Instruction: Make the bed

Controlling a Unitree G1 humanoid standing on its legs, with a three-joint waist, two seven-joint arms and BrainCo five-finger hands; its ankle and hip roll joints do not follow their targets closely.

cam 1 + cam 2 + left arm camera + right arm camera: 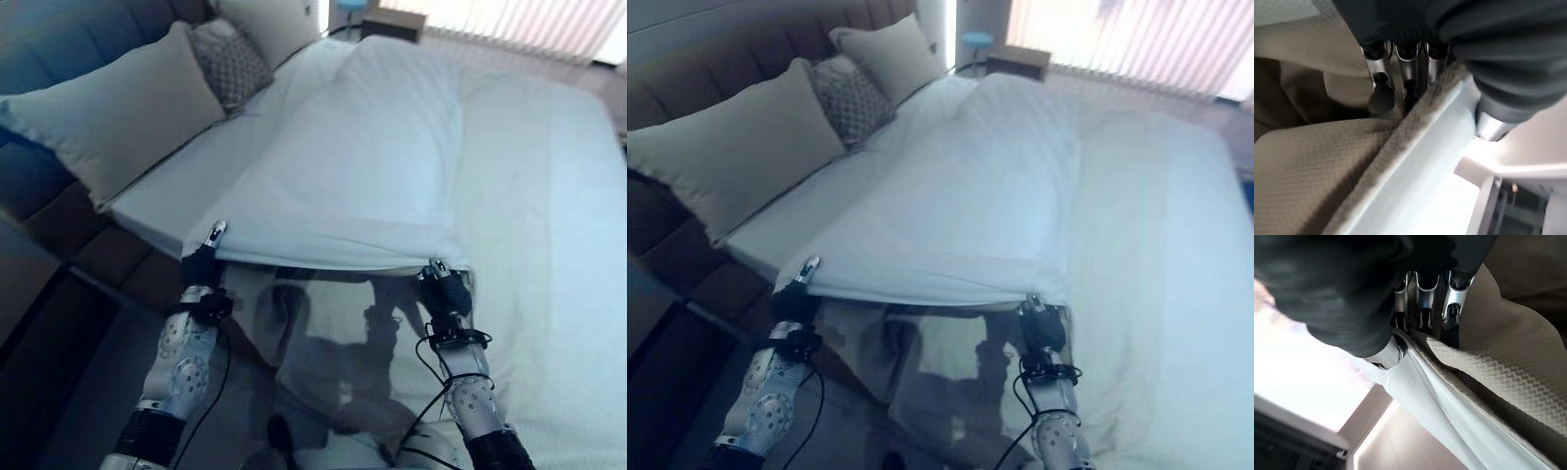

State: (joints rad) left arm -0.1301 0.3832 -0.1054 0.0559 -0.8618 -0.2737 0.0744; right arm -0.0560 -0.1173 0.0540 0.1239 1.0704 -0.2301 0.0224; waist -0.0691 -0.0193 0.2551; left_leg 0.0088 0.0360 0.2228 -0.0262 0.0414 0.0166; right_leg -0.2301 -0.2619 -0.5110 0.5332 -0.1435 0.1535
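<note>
1. Left robot hand (204,257) clamped on the near edge of the duvet (362,166), at its headboard-side corner; in the left wrist view, fingers (1382,93) curled over the hem with the thumb on the other side.
2. Right robot hand (443,286) pinching the same near edge further toward the foot of the bed; in the right wrist view, fingers (1452,313) folded over bunched white and beige cloth, thumb pressed against it.
3. Duvet edge lifted off the bed (558,294) and stretched between the two hands, hanging above the mattress with a shadowed gap beneath.
4. Rest of the duvet spread in a raised fold across the middle of the bed, running toward the far edge.
5. Large pillow (118,108) propped at the head end against the headboard (69,44).
6. Patterned cushion (230,64) just beside it, further along the headboard.
7. Second pillow (269,24) beyond the cushion, at the far corner of the head end.
8. Nightstand (392,22) past the far corner of the bed.
9. Blinds (519,24) along the far wall.
</note>
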